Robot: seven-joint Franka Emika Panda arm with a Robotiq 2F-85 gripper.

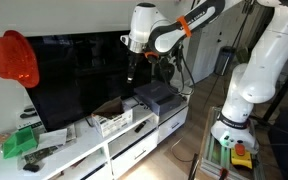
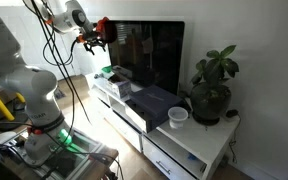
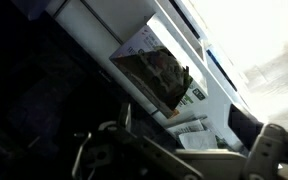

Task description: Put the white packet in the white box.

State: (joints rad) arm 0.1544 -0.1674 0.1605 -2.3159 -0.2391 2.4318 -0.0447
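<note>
- White packet: not made out with certainty in any view. It does not sit between the fingers of the gripper (image 1: 133, 68); where it lies cannot be told.
- Gripper: hangs in the air before the dark television screen (image 1: 79, 80), over the white cabinet (image 1: 134, 148), clear of everything on it. It is open and grasping nothing.
- White box (image 1: 114, 122): printed open-top cardboard box on the cabinet, just beside the dark grey box (image 1: 156, 95). Its own brown cardboard flap shows above its rim, and no white packet is visible inside.
- Progress (a judgement, not an observation): the deposit does not appear to be done. What remains is to pick up the packet, bring it over the box's opening and let it go there.
- Exterior views: both give the arm's pose and the cabinet layout. In an exterior view a potted plant (image 2: 212, 85) and a white cup (image 2: 178, 116) stand at one end of the cabinet, and in an exterior view a red cap (image 1: 14, 58) hangs beside the screen.
- Wrist view: looks onto the open white box, with pale blurred shapes beside it. It shows the gripper's fingers, but no plant or cap.
</note>
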